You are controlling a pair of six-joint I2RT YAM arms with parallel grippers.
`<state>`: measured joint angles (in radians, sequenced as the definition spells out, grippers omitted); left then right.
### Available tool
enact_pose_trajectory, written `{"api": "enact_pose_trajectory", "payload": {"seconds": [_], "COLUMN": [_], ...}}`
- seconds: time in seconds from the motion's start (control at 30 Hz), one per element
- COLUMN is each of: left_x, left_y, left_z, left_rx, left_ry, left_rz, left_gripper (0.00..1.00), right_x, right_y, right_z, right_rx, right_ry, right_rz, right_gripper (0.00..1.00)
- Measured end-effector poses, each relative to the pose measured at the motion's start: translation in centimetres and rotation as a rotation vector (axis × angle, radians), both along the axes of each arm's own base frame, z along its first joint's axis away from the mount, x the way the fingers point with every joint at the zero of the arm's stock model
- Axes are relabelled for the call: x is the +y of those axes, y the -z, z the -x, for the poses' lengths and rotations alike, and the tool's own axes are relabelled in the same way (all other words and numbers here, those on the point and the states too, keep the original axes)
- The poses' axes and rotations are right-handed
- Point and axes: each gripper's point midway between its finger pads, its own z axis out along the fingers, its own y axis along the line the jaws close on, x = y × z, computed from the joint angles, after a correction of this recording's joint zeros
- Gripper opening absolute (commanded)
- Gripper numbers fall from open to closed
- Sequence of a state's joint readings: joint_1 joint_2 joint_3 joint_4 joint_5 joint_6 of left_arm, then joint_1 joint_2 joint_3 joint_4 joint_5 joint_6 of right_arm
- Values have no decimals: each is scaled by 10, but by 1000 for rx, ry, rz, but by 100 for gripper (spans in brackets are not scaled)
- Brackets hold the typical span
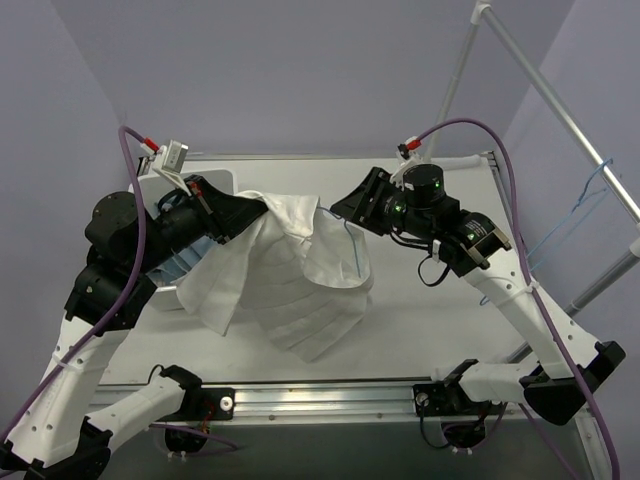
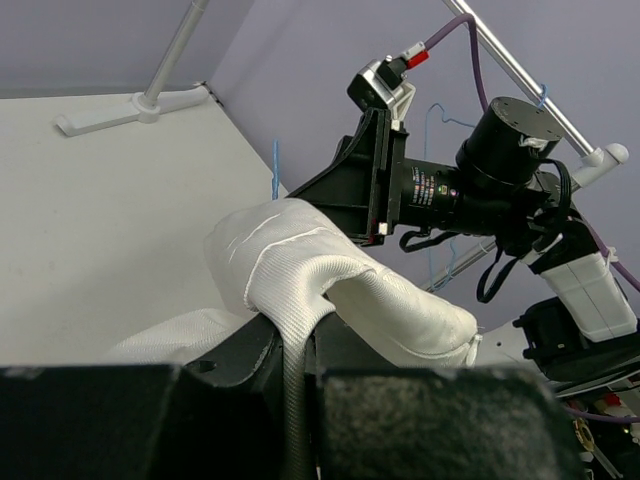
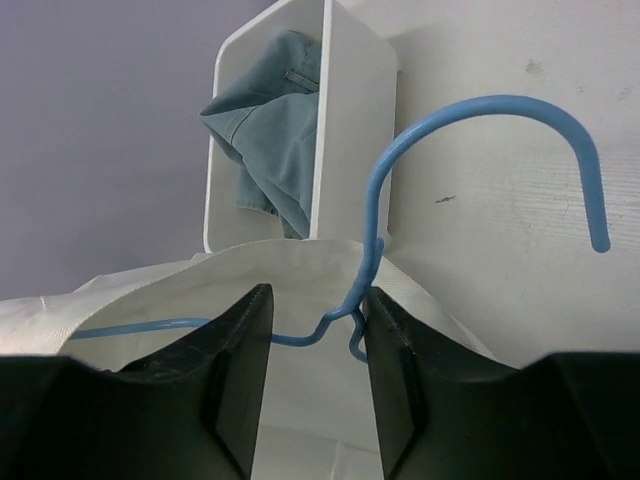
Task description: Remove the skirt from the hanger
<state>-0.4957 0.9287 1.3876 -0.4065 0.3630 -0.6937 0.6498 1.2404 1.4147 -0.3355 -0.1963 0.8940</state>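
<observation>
While the table (image 1: 430, 300) lies under the sagging white skirt (image 1: 290, 280), my left pincer (image 2: 300, 350) pinches its cloth at ten o'clock. My right pincer (image 3: 318, 330), at two o'clock, stands spread astride the neck of the blue wire hanger (image 3: 480, 102). Next, I reckon: clamp there, then draw apart.

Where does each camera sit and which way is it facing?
Top external: above and behind the bases, looking down on the table; left arm, right arm show.
Left wrist: on the left arm, looking past its fingers across the skirt at the right arm.
Right wrist: looks between its fingers at the blue hanger and bin.
Shared: both wrist views show the skirt.
</observation>
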Motion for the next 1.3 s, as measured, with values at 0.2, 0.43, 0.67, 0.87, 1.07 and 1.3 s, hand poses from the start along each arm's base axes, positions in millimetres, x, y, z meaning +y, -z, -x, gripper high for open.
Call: {"api": "enact_pose_trajectory", "payload": {"seconds": [0.2, 0.43, 0.67, 0.87, 1.07, 1.3], "left_x": [1, 1, 1, 2, -1, -2], "left_y": [-3, -1, 11, 28, 44, 55], "left_z": [0, -1, -2, 11, 29, 47], "left_rx": [-7, -5, 20, 49, 84, 113], "left_ry": [-4, -4, -2, 43, 136, 222], "left_rz": [0, -13, -67, -130, -199, -242], "left_gripper": [2, 3, 27, 36, 57, 62], "right_x": [2, -1, -10, -18, -28, -36], "right_y": [6, 10, 7, -5, 0, 2], "right_z": [-2, -6, -7, -4, -3, -3], "right_rx": [1, 9, -5, -60, -82, -124], "right_ry": [22, 68, 95, 80, 67, 40], "right_rz": [19, 29, 90, 157, 250, 333], "right_gripper": [24, 0, 0, 0, 0, 0]}}
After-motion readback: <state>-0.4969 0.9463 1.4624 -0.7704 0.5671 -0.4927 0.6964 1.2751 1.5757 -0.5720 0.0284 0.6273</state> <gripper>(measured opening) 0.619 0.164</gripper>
